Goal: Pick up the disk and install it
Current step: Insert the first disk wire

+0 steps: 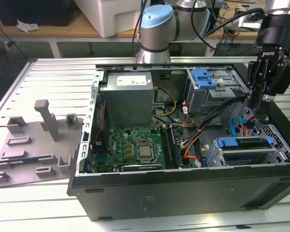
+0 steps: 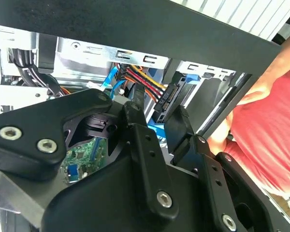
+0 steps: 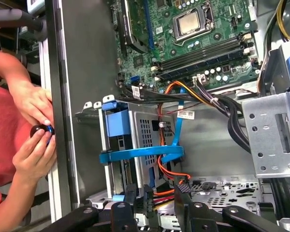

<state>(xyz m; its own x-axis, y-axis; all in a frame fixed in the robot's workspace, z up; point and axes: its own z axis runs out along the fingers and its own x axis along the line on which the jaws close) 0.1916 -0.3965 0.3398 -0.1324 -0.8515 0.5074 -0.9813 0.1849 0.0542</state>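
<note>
Black two-fingered gripper [image 1: 254, 104] hangs over the open black computer case's [image 1: 183, 188] corner at the exterior view's right; jaws apart, astride red-orange wires [image 3: 169, 173], clamping nothing; silver-grey, blue-railed disk [image 1: 246, 143] sits slotted in the grey metal cage [image 1: 241, 157] just below.

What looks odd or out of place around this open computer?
A person's hands, holding a small black-and-blue object, sit just outside the case wall, near where the gripper reaches inside. Nothing looks spilled or broken.

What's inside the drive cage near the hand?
Drive cage: a blue tab over a dark slot shows. Perforated metal and cables cover the rest; can't tell if the disk is in.
</note>
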